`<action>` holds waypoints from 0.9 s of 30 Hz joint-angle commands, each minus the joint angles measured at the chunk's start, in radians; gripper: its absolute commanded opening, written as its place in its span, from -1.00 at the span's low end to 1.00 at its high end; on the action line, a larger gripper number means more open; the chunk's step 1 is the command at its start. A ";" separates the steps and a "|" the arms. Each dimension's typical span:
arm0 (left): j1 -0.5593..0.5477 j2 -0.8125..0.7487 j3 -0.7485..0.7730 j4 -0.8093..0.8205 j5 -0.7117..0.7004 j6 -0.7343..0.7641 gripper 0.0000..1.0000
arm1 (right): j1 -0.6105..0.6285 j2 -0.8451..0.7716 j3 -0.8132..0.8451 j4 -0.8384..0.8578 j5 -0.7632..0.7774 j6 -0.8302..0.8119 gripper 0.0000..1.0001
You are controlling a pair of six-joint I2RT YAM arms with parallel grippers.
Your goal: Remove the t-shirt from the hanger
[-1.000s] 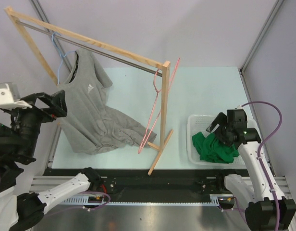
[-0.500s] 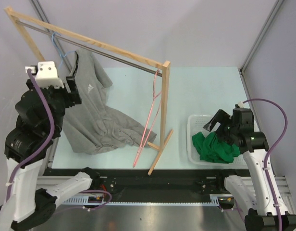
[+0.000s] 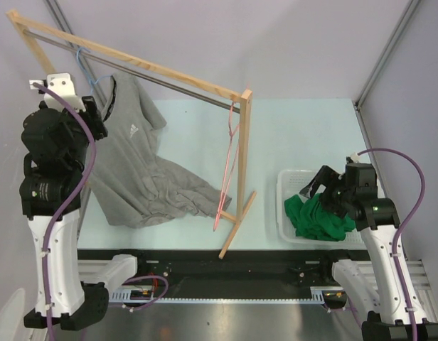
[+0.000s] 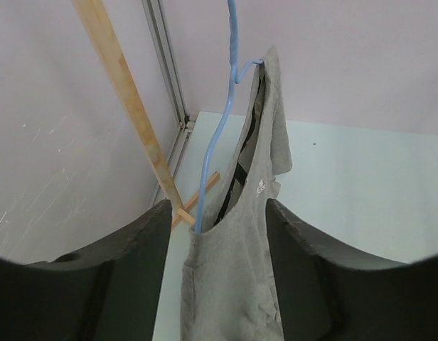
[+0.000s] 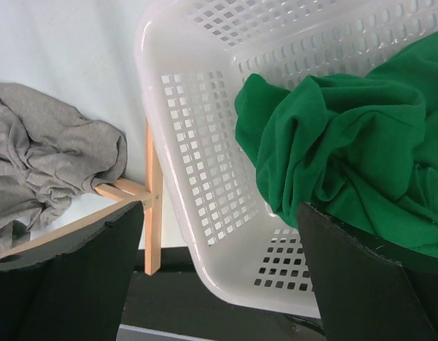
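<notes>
A grey t-shirt [image 3: 137, 170] hangs by both shoulders from a blue hanger [image 3: 84, 71] on the rack's rail, and its lower part lies bunched on the table. My left gripper [image 3: 98, 121] is up at one shoulder. In the left wrist view the left gripper [image 4: 219, 206] stands open, with the t-shirt [image 4: 240, 270] and the hanger's arm [image 4: 217, 142] between its fingers. A thin gap shows on the left side. My right gripper [image 3: 320, 183] is open and holds nothing.
A wooden rack [image 3: 244, 142] crosses the table, with a pink hanger [image 3: 230, 156] dangling at its right post. A white basket [image 3: 283, 192] at the right holds a green cloth [image 3: 315, 217]. The right gripper [image 5: 219, 213] hovers over the basket's rim [image 5: 198, 142], beside the rack's foot.
My left arm moved sideways and slightly down to the t-shirt's shoulder, and its jaws narrowed around the cloth. The pink hanger swung. My right gripper shifted slightly and opened a little.
</notes>
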 commanded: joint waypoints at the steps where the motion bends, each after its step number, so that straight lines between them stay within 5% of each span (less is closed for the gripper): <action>1: 0.084 0.009 -0.040 0.134 0.177 0.005 0.17 | 0.004 -0.017 0.018 -0.003 -0.036 -0.025 0.87; 7: 0.153 -0.016 -0.163 0.262 0.225 -0.018 0.15 | 0.004 -0.026 0.034 -0.009 -0.047 -0.029 0.87; 27: 0.184 0.069 -0.172 0.377 0.214 0.017 0.07 | 0.004 -0.017 0.063 0.010 -0.076 -0.022 0.87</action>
